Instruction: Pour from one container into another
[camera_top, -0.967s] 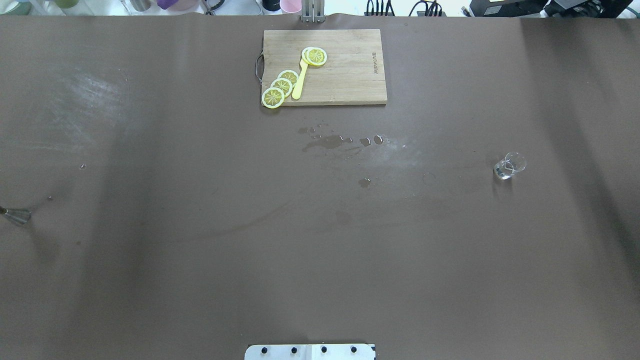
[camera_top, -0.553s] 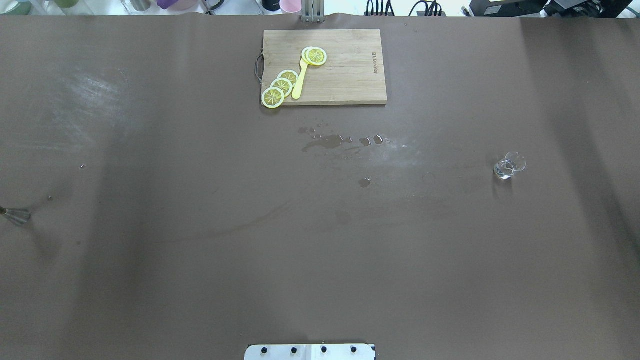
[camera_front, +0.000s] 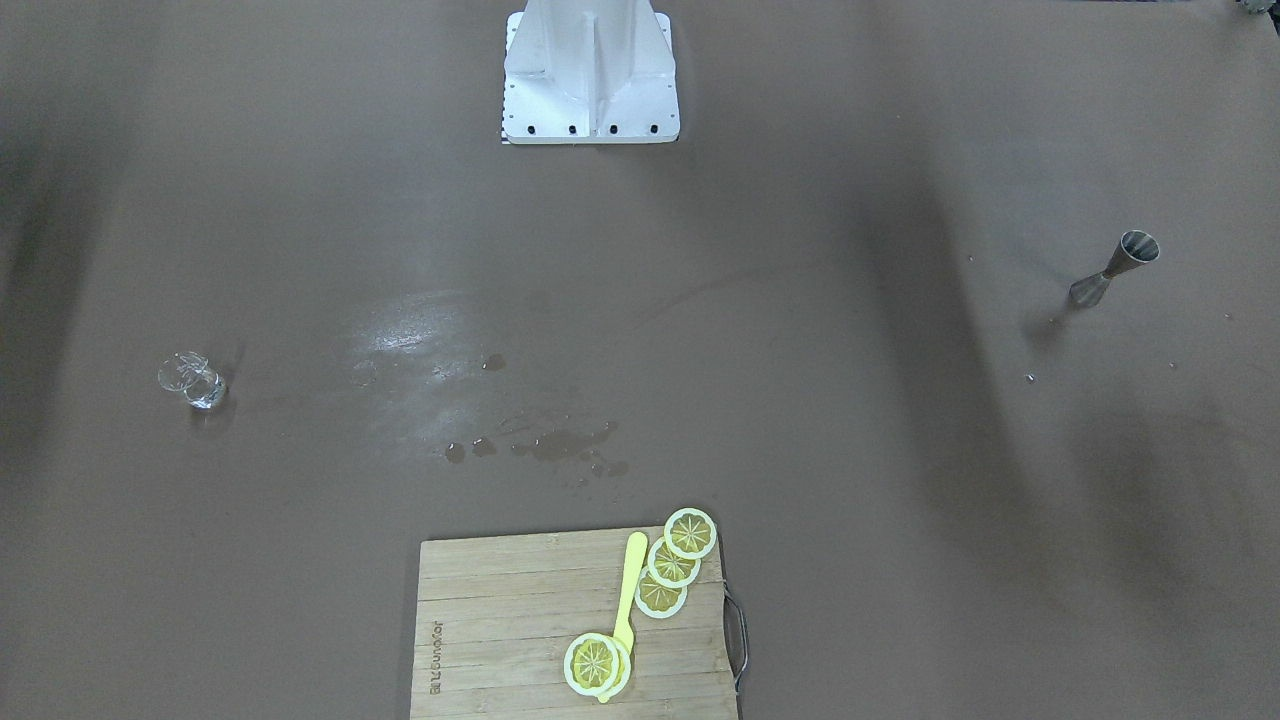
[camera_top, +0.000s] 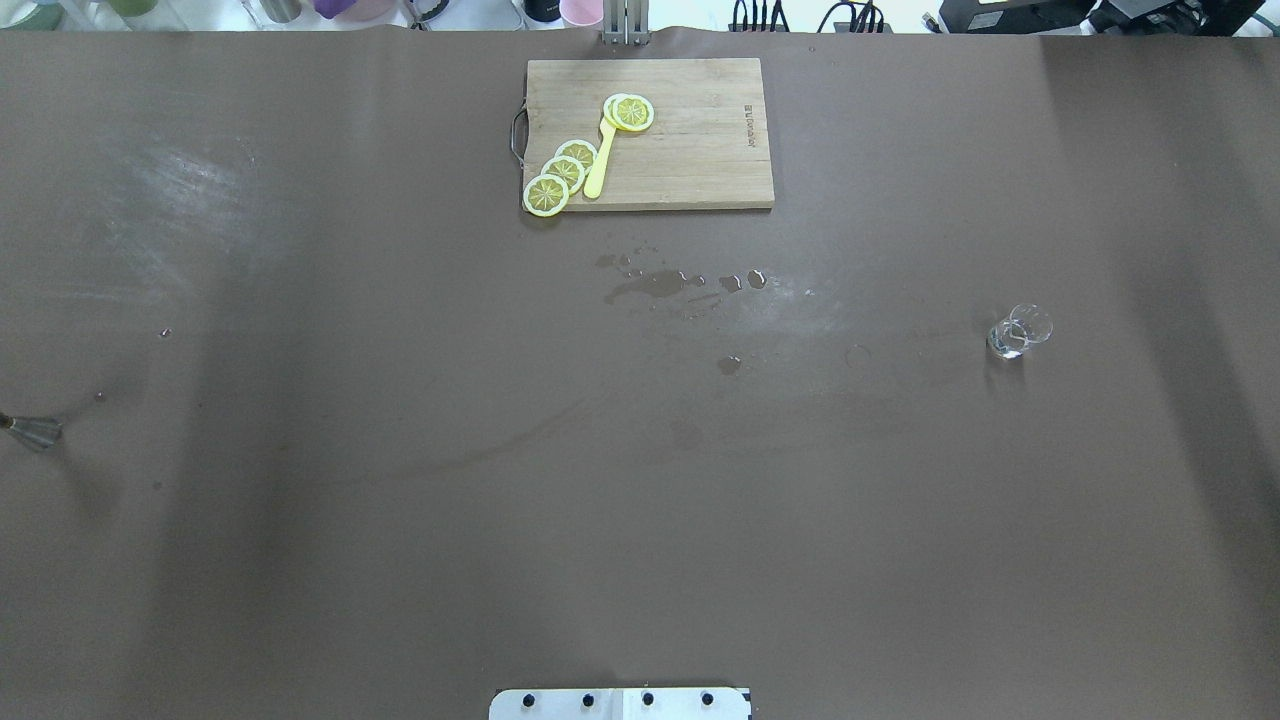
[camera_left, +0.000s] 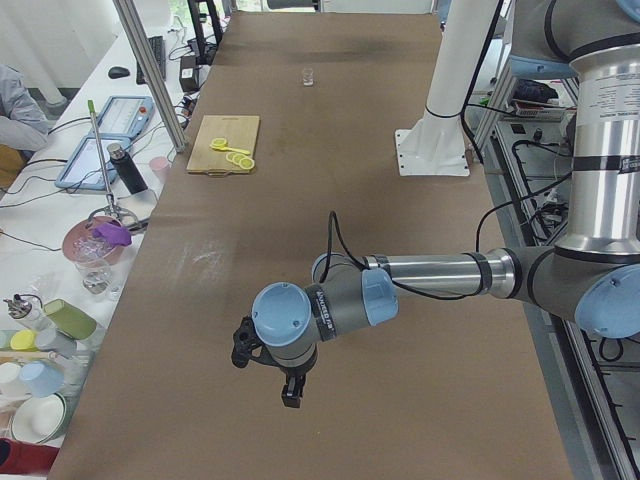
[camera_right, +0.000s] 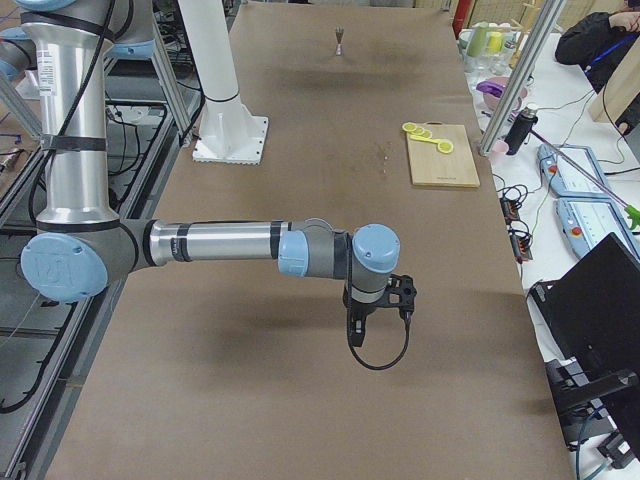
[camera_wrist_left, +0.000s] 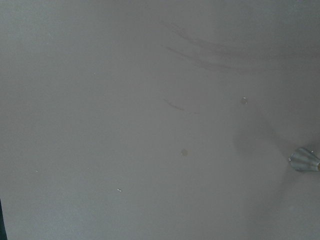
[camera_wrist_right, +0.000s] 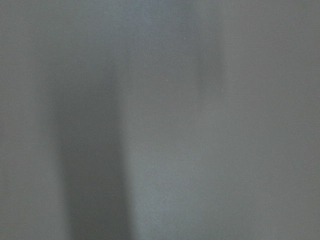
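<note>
A small clear glass (camera_top: 1018, 332) stands on the brown table's right half, also seen far off in the exterior left view (camera_left: 307, 76) and in the front-facing view (camera_front: 192, 380). A metal jigger (camera_front: 1115, 268) stands upright at the table's left end; its base shows at the overhead view's edge (camera_top: 35, 432) and in the left wrist view (camera_wrist_left: 304, 160). My left gripper (camera_left: 290, 393) hangs above bare table at the left end. My right gripper (camera_right: 353, 335) hangs above bare table at the right end. Both show only in side views, so I cannot tell whether they are open or shut.
A wooden cutting board (camera_top: 690, 150) at the far middle carries lemon slices (camera_top: 560, 175) and a yellow utensil (camera_top: 600, 160). Spilled liquid (camera_top: 655, 284) lies just in front of it. The white robot base (camera_front: 590, 75) stands at the near edge.
</note>
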